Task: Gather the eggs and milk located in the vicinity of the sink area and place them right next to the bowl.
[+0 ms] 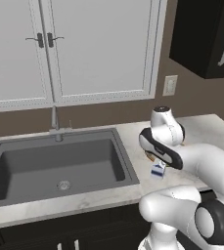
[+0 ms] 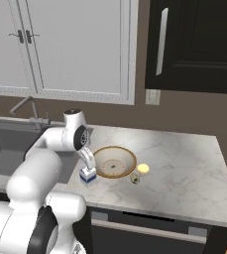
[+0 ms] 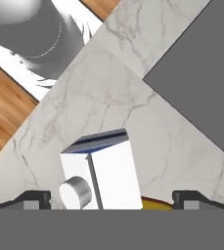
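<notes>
Beside the bowl [image 2: 115, 161], on its sink-facing edge in the right base view, stood the milk [image 2: 88, 175] upright on the marble tabletop [image 2: 184, 163], touching or just short of the golden-brown rim. Directly above the carton hung the tool [image 2: 88, 166], reached down over that same side of the bowl; spread of its fingers could not be told from this side. On the bowl's far side from the carton, just off the rim, lay a pale yellowish egg [image 2: 143, 168], with a small dark rounded thing [image 2: 135, 178] near it, too small to identify. Beyond the carton, away from the bowl, sat the sink [image 2: 1, 149] with its faucet [image 2: 23, 106].

From the left base view, only a sliver of the bowl [image 1: 149, 156] peeked out behind the white forearm, with the milk [image 1: 157, 170] just beside it, toward the front edge of the tabletop [image 1: 206, 128]. Farther from the bowl, past the carton, lay the dark sink [image 1: 59, 163].

Through the hand view, a yellow scrap of the bowl [image 3: 155, 203] showed low beside the milk [image 3: 106, 176], grey cap facing the lens. Flanked the carton with both dark fingertips [image 3: 33, 199] set wide, clear marble between each tip and the carton walls, gripping nothing.
</notes>
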Robot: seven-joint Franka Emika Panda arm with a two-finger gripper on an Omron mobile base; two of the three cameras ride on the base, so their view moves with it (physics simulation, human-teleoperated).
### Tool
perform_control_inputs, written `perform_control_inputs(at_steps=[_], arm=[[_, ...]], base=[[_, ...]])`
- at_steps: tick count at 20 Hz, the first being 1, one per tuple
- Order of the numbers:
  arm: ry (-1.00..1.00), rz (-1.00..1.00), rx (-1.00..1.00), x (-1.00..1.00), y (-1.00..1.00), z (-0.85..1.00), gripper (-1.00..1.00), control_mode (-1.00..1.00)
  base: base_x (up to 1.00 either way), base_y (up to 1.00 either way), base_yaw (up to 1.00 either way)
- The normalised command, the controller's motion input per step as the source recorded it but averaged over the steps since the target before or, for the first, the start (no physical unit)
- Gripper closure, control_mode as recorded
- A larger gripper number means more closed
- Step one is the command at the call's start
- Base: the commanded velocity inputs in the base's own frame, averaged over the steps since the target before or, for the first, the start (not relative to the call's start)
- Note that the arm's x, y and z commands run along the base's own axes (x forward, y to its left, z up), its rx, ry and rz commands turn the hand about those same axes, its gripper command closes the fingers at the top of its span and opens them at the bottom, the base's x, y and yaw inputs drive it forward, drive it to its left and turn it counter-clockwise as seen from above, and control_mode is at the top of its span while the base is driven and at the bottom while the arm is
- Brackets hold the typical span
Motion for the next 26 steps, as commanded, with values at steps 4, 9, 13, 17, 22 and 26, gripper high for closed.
perform_control_inputs(at_steps=[4, 9, 13, 17, 22, 26], arm=[[0.02, 0.00, 0.00, 0.00, -0.02, 0.27, -1.00, -1.00], [0.03, 0.00, 0.00, -0.27, 0.00, 0.33, -1.00, -1.00], [0.00, 0.00, 0.00, -0.69, -0.01, 0.18, -1.00, -1.00], [-0.02, 0.00, 0.00, -0.84, -0.12, 0.18, -1.00, -1.00], [-0.03, 0.00, 0.00, -0.63, -0.11, 0.13, -1.00, -1.00], [-0.05, 0.00, 0.00, -0.59, -0.08, 0.10, -1.00, -1.00]], base=[[0.00, 0.00, 0.00], [0.00, 0.00, 0.00], [0.00, 0.00, 0.00], [0.00, 0.00, 0.00], [0.00, 0.00, 0.00], [0.00, 0.00, 0.00]])
